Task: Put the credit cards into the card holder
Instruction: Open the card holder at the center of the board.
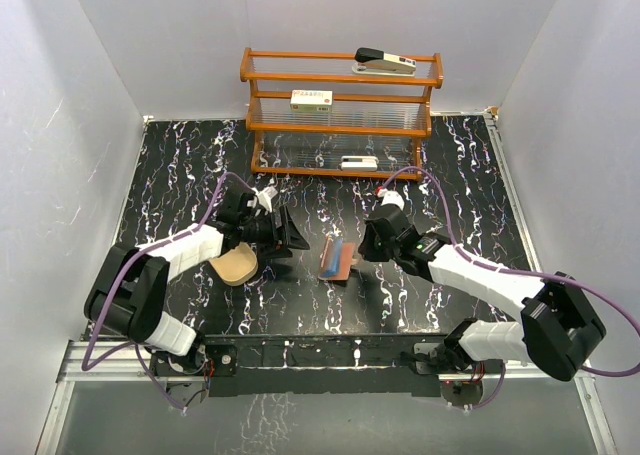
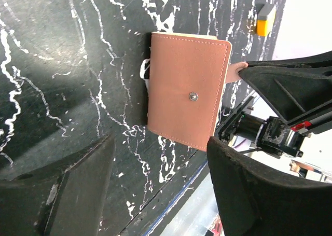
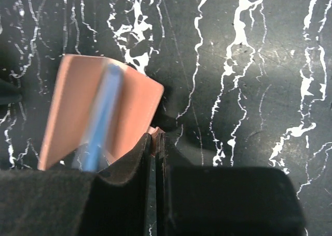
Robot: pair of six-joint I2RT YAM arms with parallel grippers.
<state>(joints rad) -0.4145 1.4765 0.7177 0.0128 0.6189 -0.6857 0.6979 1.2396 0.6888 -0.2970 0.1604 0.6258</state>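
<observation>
Reddish-brown card holder [image 1: 337, 260], partly open, on edge

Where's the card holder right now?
In the top view, the card holder is centre frame, right gripper pinching its edge, left gripper open beside it.

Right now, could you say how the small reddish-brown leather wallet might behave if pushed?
Probably floppy: the reddish-brown leather wallet splays half open, held only by the tab in the right gripper's shut jaws. It seems propped on one edge, so a nudge would likely tip or swing it. The stitched leather looks grippy, not slippery.
</observation>
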